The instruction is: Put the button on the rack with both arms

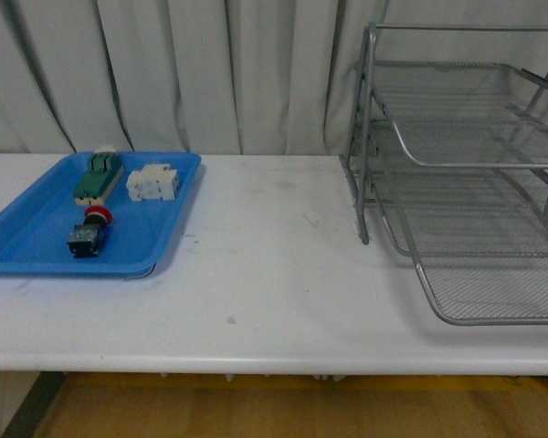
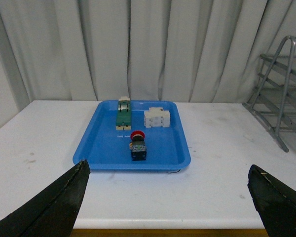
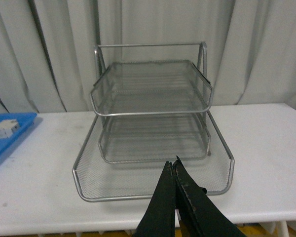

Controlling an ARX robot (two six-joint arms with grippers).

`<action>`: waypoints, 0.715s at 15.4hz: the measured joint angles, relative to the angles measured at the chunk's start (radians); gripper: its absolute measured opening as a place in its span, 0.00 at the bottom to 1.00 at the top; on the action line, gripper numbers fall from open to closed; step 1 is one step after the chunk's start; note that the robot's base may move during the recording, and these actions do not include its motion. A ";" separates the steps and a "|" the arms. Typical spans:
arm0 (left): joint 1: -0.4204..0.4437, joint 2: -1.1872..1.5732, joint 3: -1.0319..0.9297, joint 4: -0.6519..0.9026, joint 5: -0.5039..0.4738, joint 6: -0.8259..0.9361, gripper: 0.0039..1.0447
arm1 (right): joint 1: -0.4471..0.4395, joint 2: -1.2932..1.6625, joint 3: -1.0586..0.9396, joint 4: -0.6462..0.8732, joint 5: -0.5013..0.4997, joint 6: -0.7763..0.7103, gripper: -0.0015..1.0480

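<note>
Button [image 2: 138, 146] in blue tray [image 2: 101, 143], ahead of gaping left pincer [image 2: 168, 166], right pincer [image 3: 173, 162] closed

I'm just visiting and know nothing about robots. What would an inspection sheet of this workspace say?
Surface: white table, a few faint marks.
Job's things: button lying in the blue tray, red cap toward the curtain; rack on the table's right side, nothing in it.
Clutter: white terminal block and green-and-cream component, in the same tray.
Grippers: left claw open wide, empty; right claw shut, empty.
Cables: nothing seen.
Surroundings: pale curtain behind, wooden floor below.
</note>
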 joint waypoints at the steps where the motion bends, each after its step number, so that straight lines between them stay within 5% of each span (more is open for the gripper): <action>1: 0.000 0.000 0.000 0.002 0.000 0.000 0.94 | 0.000 0.002 0.002 -0.005 0.001 0.000 0.02; 7: 0.000 0.000 0.000 0.001 0.000 0.000 0.94 | 0.000 0.002 0.000 -0.013 0.000 -0.002 0.06; 11: 0.000 0.000 0.000 0.001 0.000 0.000 0.94 | 0.000 0.002 0.000 -0.012 0.000 -0.003 0.29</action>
